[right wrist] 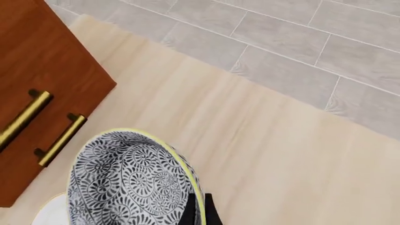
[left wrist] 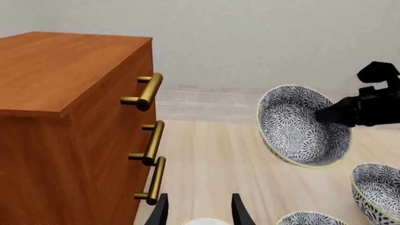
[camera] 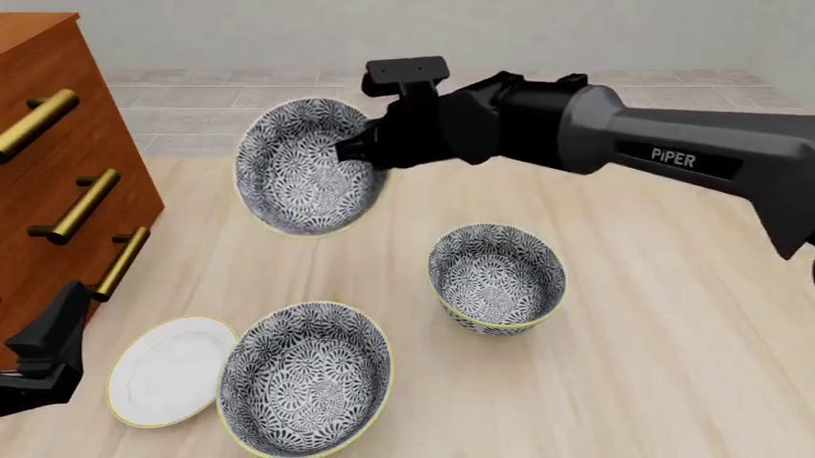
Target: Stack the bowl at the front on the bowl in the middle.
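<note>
The bowl at the front point(camera: 296, 176) hangs tilted in the air, left of and above the table's centre, its floral inside facing the camera. My right gripper point(camera: 358, 149) is shut on its right rim. The same bowl point(left wrist: 293, 126) shows in the left wrist view with the right gripper point(left wrist: 332, 112) on its rim, and fills the lower right wrist view point(right wrist: 125, 183) with the fingertips point(right wrist: 190, 212) pinching the rim. The bowl in the middle point(camera: 497, 279) stands upright on the table, right of and below the held bowl. My left gripper point(left wrist: 200, 215) is open at the front left, beside a white plate point(left wrist: 206, 221).
A wider, shallower patterned bowl point(camera: 305, 382) sits at the front beside the white plate point(camera: 166, 372). A wooden drawer cabinet point(camera: 52, 172) with brass handles stands along the left edge, close to my left arm point(camera: 38, 358). Tiled floor lies beyond the table.
</note>
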Action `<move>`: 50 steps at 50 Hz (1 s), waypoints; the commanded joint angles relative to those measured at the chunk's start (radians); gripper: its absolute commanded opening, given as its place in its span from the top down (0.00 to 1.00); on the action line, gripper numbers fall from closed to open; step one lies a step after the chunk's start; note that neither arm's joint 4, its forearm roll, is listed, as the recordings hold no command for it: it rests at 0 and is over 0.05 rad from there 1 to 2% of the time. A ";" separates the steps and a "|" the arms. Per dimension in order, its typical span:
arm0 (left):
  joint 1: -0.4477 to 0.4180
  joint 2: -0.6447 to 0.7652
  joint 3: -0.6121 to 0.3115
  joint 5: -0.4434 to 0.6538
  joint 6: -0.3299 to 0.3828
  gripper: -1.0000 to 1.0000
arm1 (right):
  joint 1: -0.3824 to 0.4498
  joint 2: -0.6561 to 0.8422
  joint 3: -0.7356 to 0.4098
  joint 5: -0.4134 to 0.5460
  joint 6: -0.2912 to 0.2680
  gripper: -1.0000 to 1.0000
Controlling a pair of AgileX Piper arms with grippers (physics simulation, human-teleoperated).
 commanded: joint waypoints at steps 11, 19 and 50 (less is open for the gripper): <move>-0.011 0.015 0.001 -0.006 -0.001 0.00 | -0.031 -0.257 0.192 0.023 -0.019 1.00; -0.012 0.010 0.001 0.000 0.001 0.00 | -0.069 -0.364 0.286 0.019 0.007 1.00; -0.022 0.036 0.000 -0.010 0.008 0.00 | -0.225 -0.582 0.519 -0.019 0.015 1.00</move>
